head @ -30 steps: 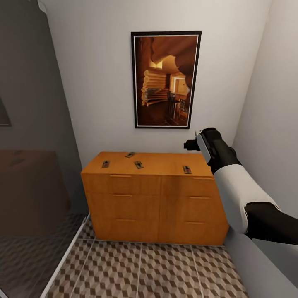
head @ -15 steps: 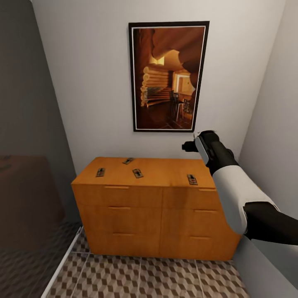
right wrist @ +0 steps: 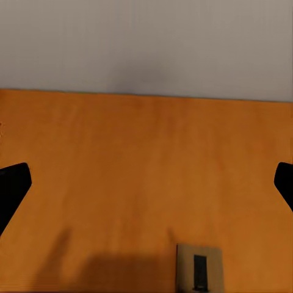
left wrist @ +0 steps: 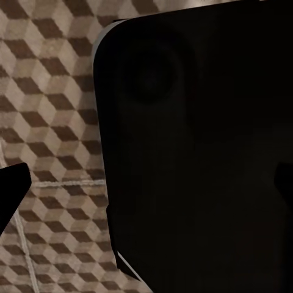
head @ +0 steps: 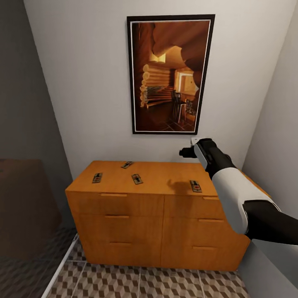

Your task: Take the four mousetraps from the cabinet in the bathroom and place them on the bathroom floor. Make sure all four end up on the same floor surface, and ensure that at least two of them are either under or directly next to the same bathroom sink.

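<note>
A white wall (head: 95,82) with a framed picture (head: 169,74) stands behind an orange wooden cabinet (head: 157,223) with drawer fronts. Tiled floor (head: 157,285) printed with brown, beige and white cubes lies in front of it. The right arm (head: 231,190) reaches over the cabinet's right end; its gripper (right wrist: 146,183) hangs above the top, fingers spread wide and empty. Four mousetraps, small flat dark slabs, lie on the cabinet top: one at the left (head: 97,178), one farther back (head: 126,164), one in the middle (head: 137,179), one at the right (head: 195,186) just beneath the gripper. The left gripper (left wrist: 146,183) has its fingertips wide apart, over the floor.
</note>
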Controlling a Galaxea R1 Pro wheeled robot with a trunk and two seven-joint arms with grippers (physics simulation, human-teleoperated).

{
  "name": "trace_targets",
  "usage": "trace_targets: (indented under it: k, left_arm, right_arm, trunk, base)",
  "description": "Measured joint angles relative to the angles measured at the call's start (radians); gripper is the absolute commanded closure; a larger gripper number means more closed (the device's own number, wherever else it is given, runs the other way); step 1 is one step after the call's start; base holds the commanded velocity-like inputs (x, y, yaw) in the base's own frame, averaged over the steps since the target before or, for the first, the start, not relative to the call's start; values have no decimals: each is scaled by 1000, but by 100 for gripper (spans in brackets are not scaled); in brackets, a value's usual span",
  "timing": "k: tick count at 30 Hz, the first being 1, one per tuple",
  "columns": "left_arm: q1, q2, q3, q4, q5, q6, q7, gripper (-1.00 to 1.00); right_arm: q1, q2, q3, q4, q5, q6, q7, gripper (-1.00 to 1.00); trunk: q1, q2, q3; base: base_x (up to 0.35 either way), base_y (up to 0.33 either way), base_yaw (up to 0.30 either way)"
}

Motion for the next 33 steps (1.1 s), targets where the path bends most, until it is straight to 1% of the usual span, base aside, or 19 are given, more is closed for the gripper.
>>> trace_targets:
  k: [6,10,16,20,21,25,33]
  left_arm:
    - [0,0,0,2,0,0,0,-100]
    - [0,0,0,5,0,0,0,-100]
    - [0,0,0,6,0,0,0,-100]
    - [0,0,0,6,0,0,0,-100]
    - [0,0,0,6,0,0,0,-100]
    - [0,0,0,6,0,0,0,-100]
    - [0,0,0,6,0,0,0,-100]
  right_arm:
    - [1,-3,-1,37,1,-23,27,-100]
    - [1,-4,-1,65,2,-74,43,-100]
    - [1,-10,-2,118,3,-127,70,-100]
    - [1,-27,-1,158,2,-163,93,-100]
    - [1,-36,-1,176,2,-184,108,-100]
    - [1,-50,-1,204,2,-222,136,-100]
    - [1,-76,-1,226,3,-249,168,-100]
  trunk:
    - [0,0,0]
    - [0,0,0]
    - [0,0,0]
    - [0,0,0]
    - [0,0,0]
    - [0,0,0]
    - [0,0,0]
  base:
    - [12,0,0]
    - [3,0,0]
    - [1,0,0]
    - [0,0,0]
    - [0,0,0]
    - [0,0,0]
    - [0,0,0]
